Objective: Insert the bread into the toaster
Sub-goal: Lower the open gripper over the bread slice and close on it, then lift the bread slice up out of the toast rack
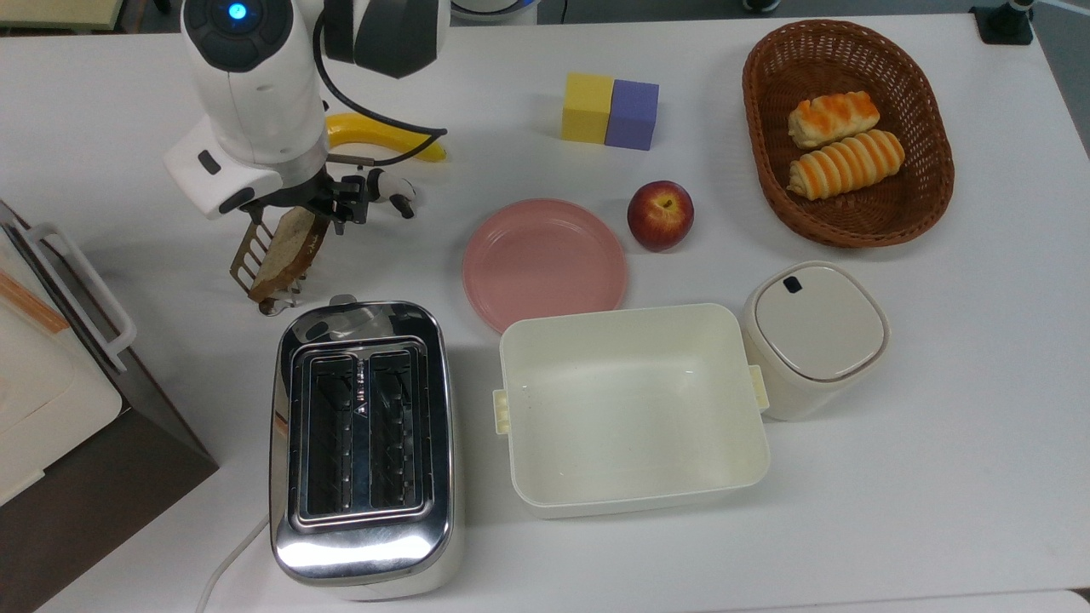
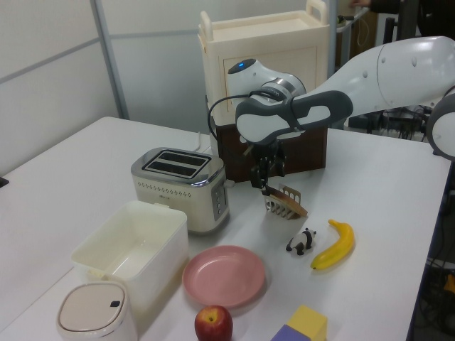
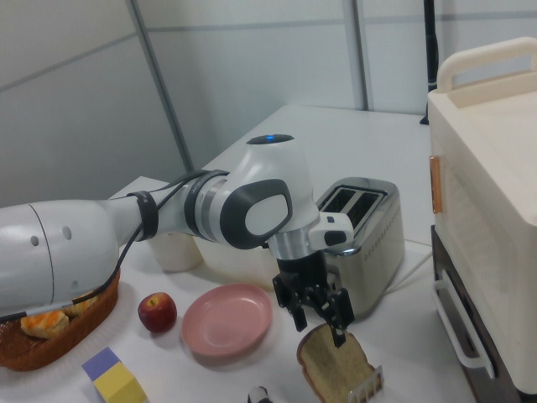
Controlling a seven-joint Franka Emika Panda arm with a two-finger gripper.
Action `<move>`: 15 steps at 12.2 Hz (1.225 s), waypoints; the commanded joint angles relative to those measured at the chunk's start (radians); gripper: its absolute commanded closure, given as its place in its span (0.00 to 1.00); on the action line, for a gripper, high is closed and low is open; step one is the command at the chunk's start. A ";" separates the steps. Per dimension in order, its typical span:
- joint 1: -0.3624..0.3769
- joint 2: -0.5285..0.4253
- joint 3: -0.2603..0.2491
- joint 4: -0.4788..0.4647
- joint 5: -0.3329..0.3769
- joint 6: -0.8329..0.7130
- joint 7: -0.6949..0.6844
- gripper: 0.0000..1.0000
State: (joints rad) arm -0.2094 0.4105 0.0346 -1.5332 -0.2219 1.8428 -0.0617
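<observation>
White worktop (image 1: 937,426), crowded. Bread (image 1: 288,247) leans in small wire rack (image 1: 249,255), just beside toaster (image 1: 362,443). Gripper (image 3: 317,312) above slice, jaws apart, astride top edge. Risks: off-centre pinch tips rack, slice slips, crust crumbles; panda figurine (image 1: 390,189) nearby may get knocked.

A white table (image 1: 937,477) fills the scene under even indoor light. Pale grey wall panels (image 2: 50,85) with metal dividing strips stand behind it in the left view, toward 10 o'clock. In the top view a brown cabinet (image 1: 94,502) sits at 8 o'clock, with grey floor (image 1: 1064,51) at 2 o'clock.
</observation>
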 commanded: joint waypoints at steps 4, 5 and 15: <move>-0.018 -0.009 -0.005 -0.061 -0.045 0.042 0.026 0.65; -0.016 -0.009 -0.005 -0.061 -0.045 0.046 0.046 0.83; -0.010 -0.065 -0.005 -0.044 -0.042 0.036 0.071 0.87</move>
State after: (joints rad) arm -0.2307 0.4103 0.0333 -1.5536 -0.2505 1.8628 -0.0168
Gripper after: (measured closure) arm 0.859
